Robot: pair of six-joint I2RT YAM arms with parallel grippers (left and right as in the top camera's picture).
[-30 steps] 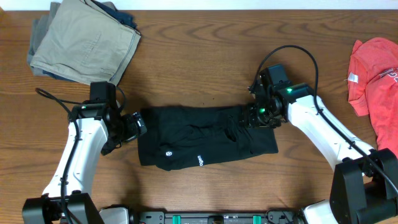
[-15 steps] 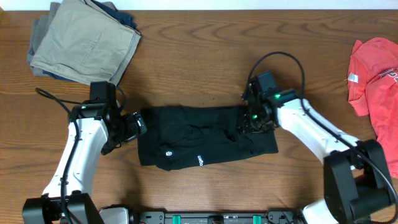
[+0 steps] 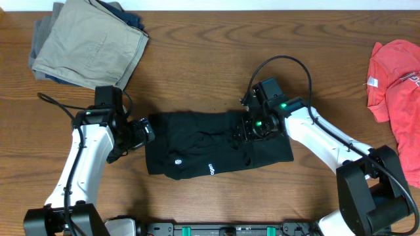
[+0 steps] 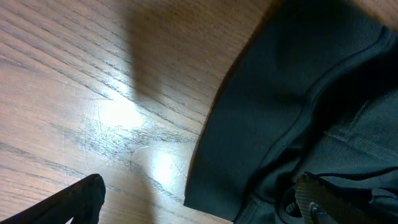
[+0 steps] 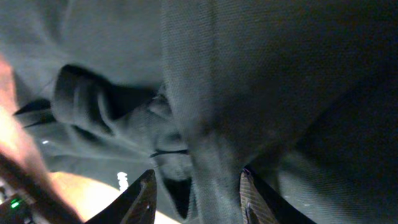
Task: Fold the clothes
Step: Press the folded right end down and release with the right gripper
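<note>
The clothes (image 3: 197, 147), a black garment with a small white logo, lie flat across the middle of the wooden table (image 3: 210, 59). At their left edge my left gripper (image 3: 146, 131) stands open. In the left wrist view this gripper (image 4: 199, 186) straddles the corner of the clothes (image 4: 298, 81), one finger over bare wood and the other over the fabric. Over the right half of the garment, my right gripper (image 3: 244, 130) is low on the cloth. In the right wrist view this gripper (image 5: 198, 186) has a raised ridge of the clothes (image 5: 249, 74) pinched between its fingers.
Folded khaki trousers (image 3: 88, 46) lie on other folded clothing at the back left corner. A red T-shirt (image 3: 397, 78) lies at the right edge. Bare wood lies behind the garment.
My right gripper has moved left across the garment, drawing a fold of cloth with it, and its jaws have narrowed. The left arm has not moved.
</note>
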